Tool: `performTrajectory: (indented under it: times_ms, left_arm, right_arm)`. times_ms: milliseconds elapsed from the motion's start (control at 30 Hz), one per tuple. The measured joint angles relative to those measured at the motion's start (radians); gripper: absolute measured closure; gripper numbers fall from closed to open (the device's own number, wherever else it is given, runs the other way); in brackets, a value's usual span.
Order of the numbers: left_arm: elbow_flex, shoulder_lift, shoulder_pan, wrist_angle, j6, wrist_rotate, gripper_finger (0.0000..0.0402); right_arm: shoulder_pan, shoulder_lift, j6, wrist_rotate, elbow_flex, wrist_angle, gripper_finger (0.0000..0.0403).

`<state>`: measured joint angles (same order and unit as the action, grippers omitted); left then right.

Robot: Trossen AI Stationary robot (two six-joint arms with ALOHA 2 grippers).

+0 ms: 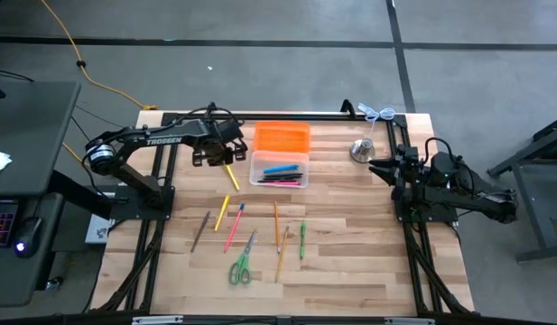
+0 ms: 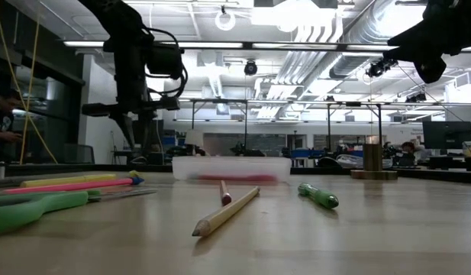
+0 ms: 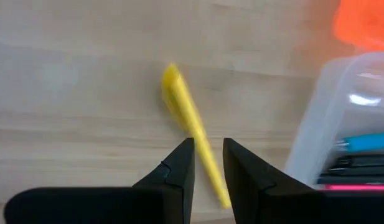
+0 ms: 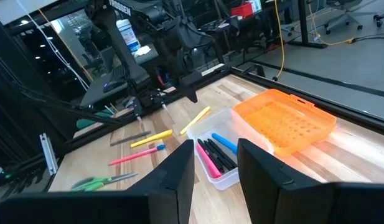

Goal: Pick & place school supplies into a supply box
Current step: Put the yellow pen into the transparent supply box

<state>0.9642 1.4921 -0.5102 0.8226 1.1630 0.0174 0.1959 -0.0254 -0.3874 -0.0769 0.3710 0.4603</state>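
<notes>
While the yellow pen lies on the table below the fingers of the left gripper, which is not holding it, it is just beside the supply box, at its nine o'clock. Right gripper waits at three o'clock, parted, holding nothing.

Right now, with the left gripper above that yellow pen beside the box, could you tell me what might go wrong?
1. The left gripper does not hold the yellow pen yet; if grasped near one end, it may swing or slip.
2. The pen lies beside the box, not in it; closing the gripper at this height would likely miss.
3. It could catch the box wall.
</notes>
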Motion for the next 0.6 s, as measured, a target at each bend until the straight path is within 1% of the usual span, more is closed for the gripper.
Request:
performTrajectory:
  times_ms: [167,367,600]
  left_arm:
    - [0.0,0.0,0.004,-0.021,0.057,-0.016,0.0291]
    - [0.0,0.0,0.056,-0.026,0.168,-0.004,0.0291]
    - [0.001,0.072,0.119,-0.044,0.252,-0.003,0.0291]
  right_arm:
    - [0.0,0.0,0.001,0.001,0.0,0.0,0.0304]
    - [0.0,0.0,-0.005,0.03,0.0,-0.001,0.0304]
    - [0.0,0.0,-0.005,0.033,0.0,-0.001,0.0305]
